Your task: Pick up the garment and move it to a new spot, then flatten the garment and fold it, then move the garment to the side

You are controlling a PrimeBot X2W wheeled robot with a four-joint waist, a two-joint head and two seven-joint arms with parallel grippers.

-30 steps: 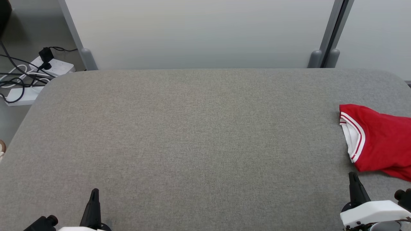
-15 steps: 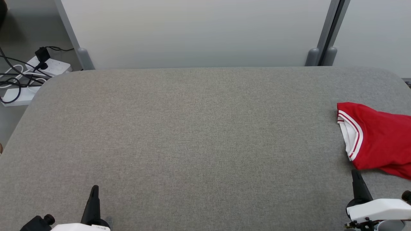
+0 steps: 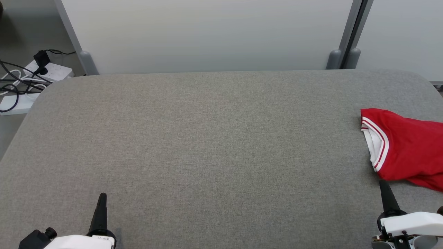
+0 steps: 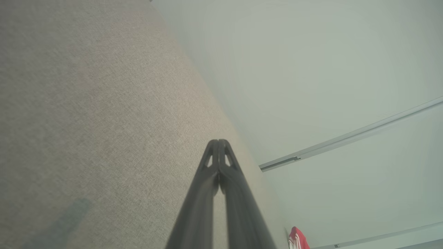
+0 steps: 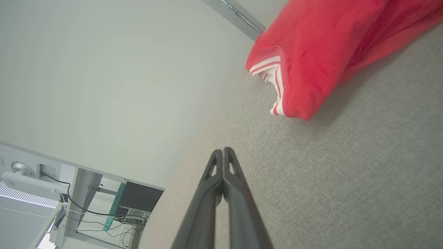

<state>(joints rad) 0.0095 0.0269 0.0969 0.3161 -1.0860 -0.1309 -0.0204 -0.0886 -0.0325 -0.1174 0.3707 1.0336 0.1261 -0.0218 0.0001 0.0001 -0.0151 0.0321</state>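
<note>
While my left gripper (image 3: 102,197) and right gripper (image 3: 382,185) both sit closed, holding nothing | red garment (image 3: 410,152) heaped at far right of table (image 3: 207,138), just beyond right tips, partly past my head view | risk: going in closed may shove it toward the edge; a shallow pinch may lift one layer only

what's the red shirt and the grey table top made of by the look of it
Red shirt: soft knit fabric, probably cotton or polyester jersey, matte; it slumps in folds, with white striped trim.
Table top: covered in grey woven cloth, matte; a fine heathered weave shows.
</note>
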